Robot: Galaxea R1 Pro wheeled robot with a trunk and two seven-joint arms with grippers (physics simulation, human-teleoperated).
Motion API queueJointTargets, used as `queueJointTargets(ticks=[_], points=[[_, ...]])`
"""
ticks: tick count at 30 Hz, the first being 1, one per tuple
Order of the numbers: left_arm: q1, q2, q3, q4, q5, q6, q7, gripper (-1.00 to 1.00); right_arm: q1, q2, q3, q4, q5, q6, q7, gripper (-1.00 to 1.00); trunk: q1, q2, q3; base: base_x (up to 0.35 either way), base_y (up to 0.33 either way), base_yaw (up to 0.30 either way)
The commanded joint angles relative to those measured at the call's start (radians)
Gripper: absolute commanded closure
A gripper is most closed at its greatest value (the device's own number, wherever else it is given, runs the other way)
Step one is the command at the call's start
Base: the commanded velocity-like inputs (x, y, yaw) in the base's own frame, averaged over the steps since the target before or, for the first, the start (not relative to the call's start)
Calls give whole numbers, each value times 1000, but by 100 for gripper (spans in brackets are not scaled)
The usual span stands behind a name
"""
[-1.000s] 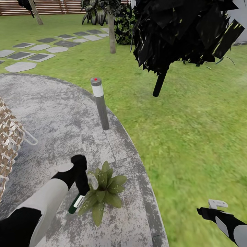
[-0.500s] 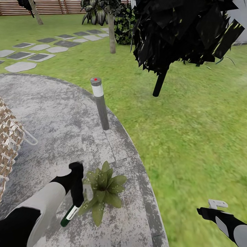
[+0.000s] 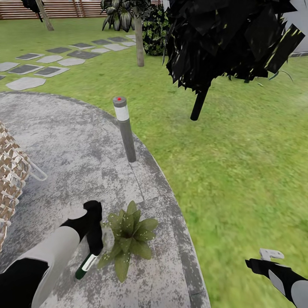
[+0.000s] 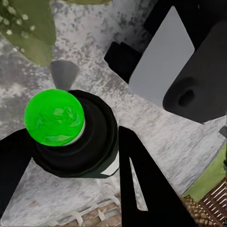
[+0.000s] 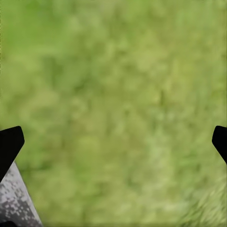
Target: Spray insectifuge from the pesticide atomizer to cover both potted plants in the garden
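Note:
The pesticide atomizer (image 3: 85,265) is a dark green bottle with a white label, tilted with its base toward me, and my left gripper (image 3: 95,239) is shut on it. It hangs just left of a potted plant (image 3: 128,237), a low green rosette on the grey patio of the garden. In the left wrist view the atomizer (image 4: 75,137) shows end-on between the black fingers of the left gripper (image 4: 71,156), with a leaf of the plant (image 4: 33,28) beyond it. My right gripper (image 3: 268,256) hovers low over the lawn at the lower right, and the right wrist view shows the right gripper (image 5: 113,142) open, with grass between its fingers.
A grey bollard lamp (image 3: 125,132) stands at the patio edge (image 3: 171,201) beyond the plant. A wicker seat (image 3: 10,179) is at the left. A dark-leaved tree (image 3: 201,98) rises on the lawn (image 3: 239,162), with stepping stones (image 3: 47,64) and a slat fence (image 3: 64,8) far back.
My left gripper has sunk a little and drawn slightly left with the atomizer, whose pale spray head still shows beside the leaves. The right arm has stayed still.

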Motion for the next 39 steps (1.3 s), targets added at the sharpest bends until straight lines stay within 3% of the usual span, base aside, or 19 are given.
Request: queueJointTargets(ticks=[1,3,7,9,10,13,18,21,23,26,27,32,39], points=[[0,0,-4,-31,-1,11,-8,100,0,0,-7,-1,-1,4,4,-100,0,0,-1,0,0,0],[-1,0,-3,-84,-1,15,-10,100,0,0,-8,-1,-1,4,4,-100,0,0,-1,0,0,0],[-3,3,-1,-108,-3,19,-7,100,0,0,-8,-1,-1,4,4,-100,0,0,-1,0,0,0],[-2,17,-1,-108,-3,19,-4,100,0,0,-8,-1,-1,4,4,-100,0,0,-1,0,0,0],[-1,36,-1,-108,-4,21,-2,100,0,0,-8,-1,-1,4,4,-100,0,0,-1,0,0,24],[4,48,-1,-80,-2,38,-1,100,0,0,-8,-1,-1,4,4,-100,0,0,-2,0,0,86],[22,38,-2,7,2,45,5,100,0,0,-7,-1,-1,4,4,-100,0,0,-4,0,0,200],[23,24,-2,14,6,45,68,100,0,0,-7,-1,-1,4,4,-100,0,0,-6,0,0,226],[23,21,-2,19,21,45,99,100,0,0,-7,-1,-1,4,4,-100,0,0,-7,0,0,227],[24,19,-3,35,105,46,121,100,0,0,-7,-1,-1,4,4,-100,0,0,-9,0,0,227],[24,16,-3,36,116,46,122,100,0,0,-7,-1,-1,4,4,-100,0,0,-9,0,0,227],[23,-9,-3,39,145,50,193,100,0,0,-7,-1,-1,4,4,-100,0,0,-12,0,0,199],[23,-25,-3,41,167,59,213,100,0,0,-9,-1,-1,4,6,-100,0,0,-12,0,-10,23]])
